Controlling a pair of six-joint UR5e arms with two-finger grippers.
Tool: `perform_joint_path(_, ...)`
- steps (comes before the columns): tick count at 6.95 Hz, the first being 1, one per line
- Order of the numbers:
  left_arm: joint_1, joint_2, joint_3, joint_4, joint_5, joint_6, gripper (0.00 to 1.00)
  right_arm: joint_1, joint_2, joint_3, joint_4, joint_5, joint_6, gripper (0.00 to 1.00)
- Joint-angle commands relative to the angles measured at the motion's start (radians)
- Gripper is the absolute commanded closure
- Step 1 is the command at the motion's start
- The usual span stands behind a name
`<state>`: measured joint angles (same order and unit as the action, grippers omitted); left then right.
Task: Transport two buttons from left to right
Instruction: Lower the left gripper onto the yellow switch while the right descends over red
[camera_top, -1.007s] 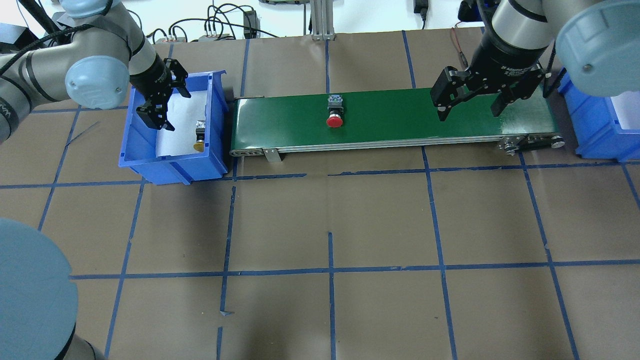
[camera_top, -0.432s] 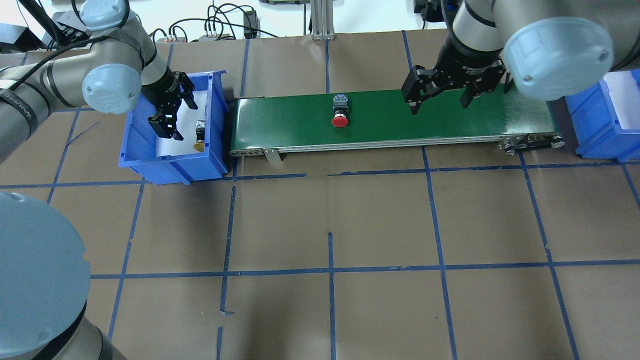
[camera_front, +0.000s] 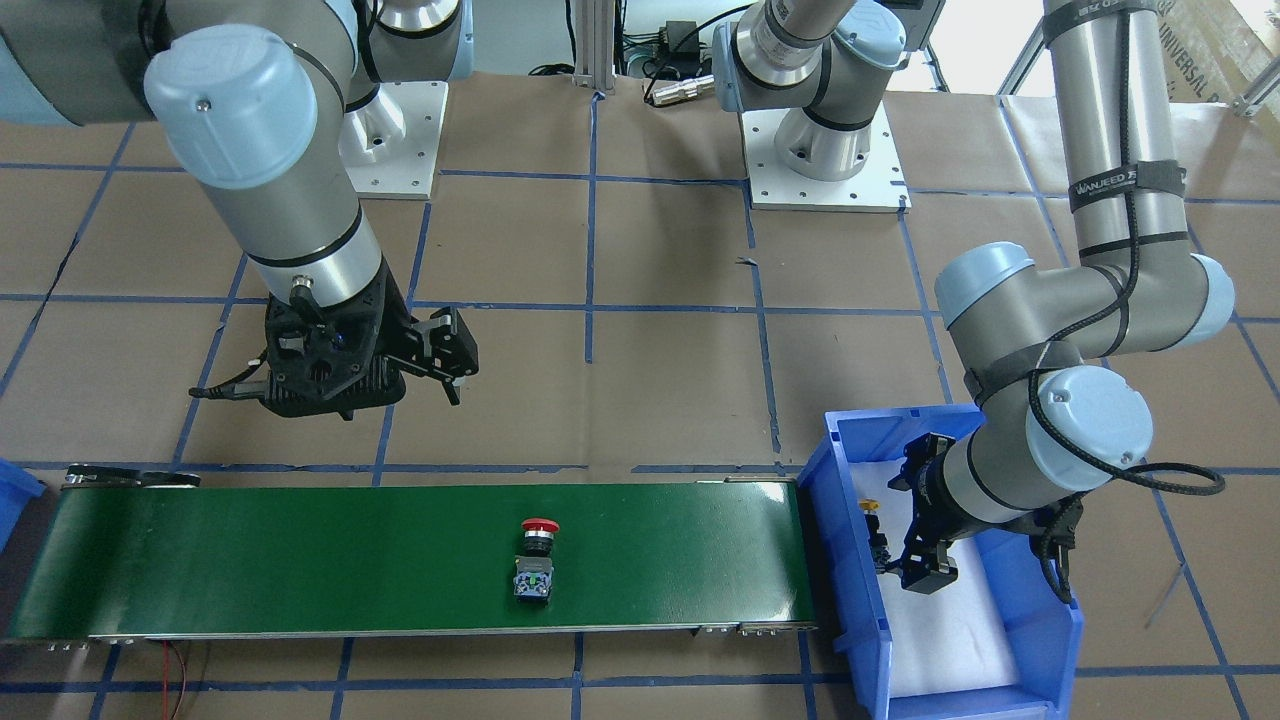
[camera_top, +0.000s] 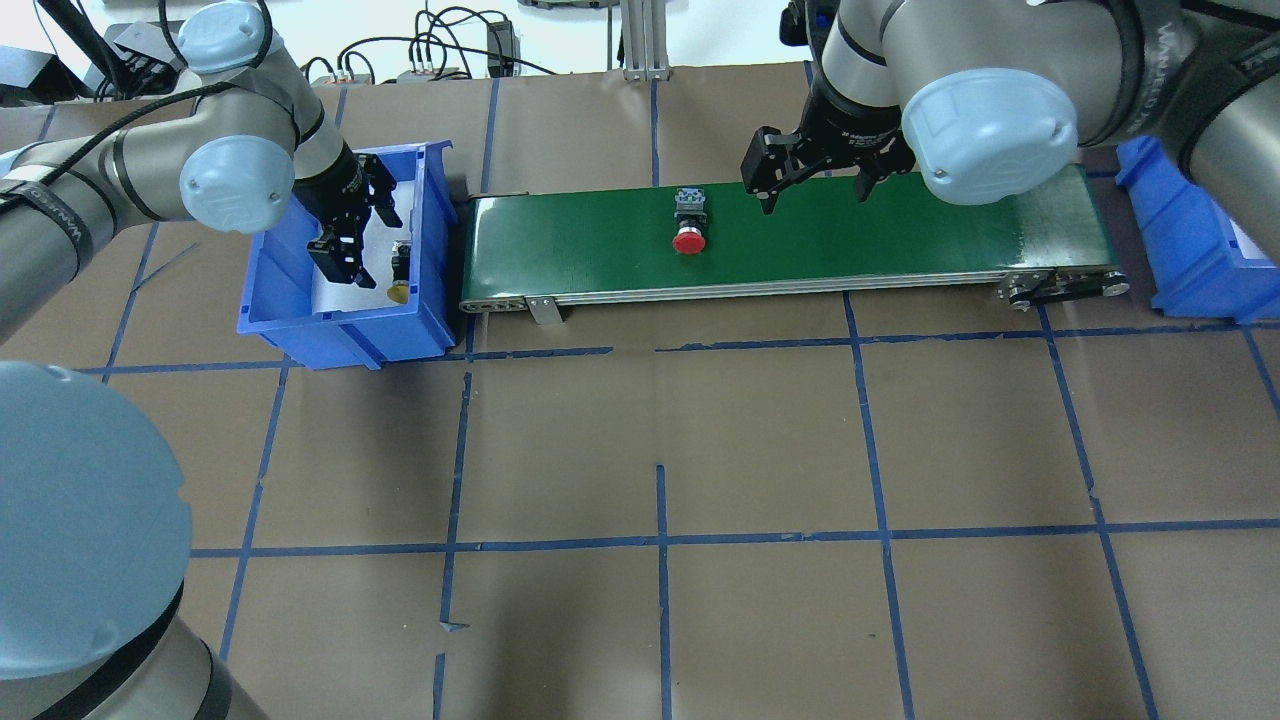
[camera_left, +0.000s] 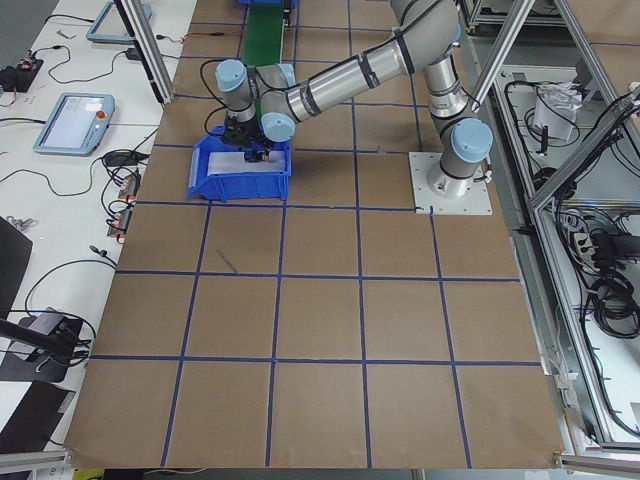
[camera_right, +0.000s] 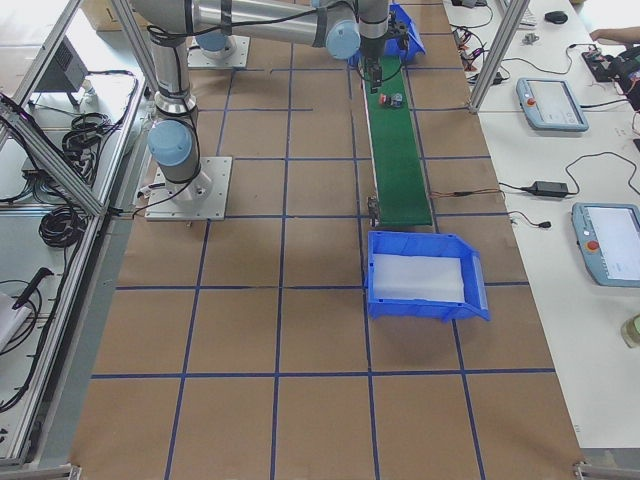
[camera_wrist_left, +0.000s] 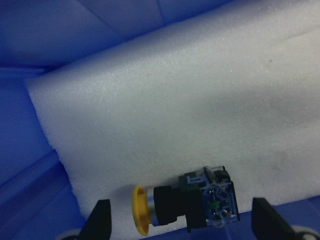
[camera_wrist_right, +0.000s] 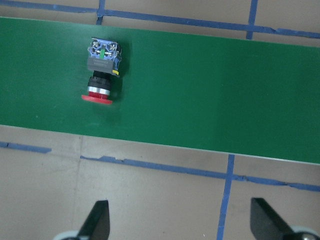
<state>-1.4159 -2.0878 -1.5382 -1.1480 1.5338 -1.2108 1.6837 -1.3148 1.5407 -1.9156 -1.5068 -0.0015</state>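
Observation:
The red button (camera_top: 689, 222) lies on its side on the green conveyor belt (camera_top: 900, 230), cap toward the robot; it also shows in the front view (camera_front: 535, 560) and the right wrist view (camera_wrist_right: 101, 72). My right gripper (camera_top: 815, 195) is open and empty above the belt's far edge, just right of the red button. The yellow button (camera_top: 400, 275) lies on white foam in the left blue bin (camera_top: 340, 320). My left gripper (camera_top: 360, 240) is open inside that bin beside it. In the left wrist view the yellow button (camera_wrist_left: 185, 202) lies between the two fingertips.
A second blue bin (camera_top: 1190, 250) with white foam stands past the belt's right end. The left bin's walls (camera_front: 850, 560) close in around my left gripper. Brown paper with blue tape lines covers the table.
My right gripper has moved left along the belt toward the red button. The red button has drifted slightly right. My left gripper has moved closer to the yellow button in the bin.

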Motion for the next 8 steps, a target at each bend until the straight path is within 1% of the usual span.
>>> perform_joint_path(1, 0.0, -0.026, 0.022, 0.01, -0.001, -0.009, 0.0, 0.002, 0.133, -0.104, -0.054, 0.0, 0.075, 0.0)
perform_joint_path(2, -0.005, -0.04, 0.024, 0.042, -0.003, -0.01, 0.0, 0.001, 0.194, -0.158, -0.054, -0.001, 0.121, 0.0)
perform_joint_path(3, -0.014, -0.04, 0.021, 0.05, -0.003, -0.045, 0.0, 0.002, 0.244, -0.198, -0.057, 0.026, 0.177, 0.0)
perform_joint_path(4, -0.014, -0.04, 0.017, 0.05, -0.003, -0.049, 0.0, 0.002, 0.293, -0.244, -0.06, 0.064, 0.195, 0.0)
perform_joint_path(5, -0.012, -0.041, 0.009, 0.051, -0.001, -0.05, 0.0, 0.011, 0.345, -0.275, -0.095, 0.063, 0.196, 0.0)
perform_joint_path(6, -0.011, -0.041, 0.003, 0.051, -0.001, -0.049, 0.0, 0.025, 0.367, -0.277, -0.129, 0.06, 0.246, 0.0)
perform_joint_path(8, -0.006, -0.041, -0.002, 0.051, -0.001, -0.044, 0.0, 0.028, 0.391, -0.269, -0.137, 0.043, 0.256, 0.01)
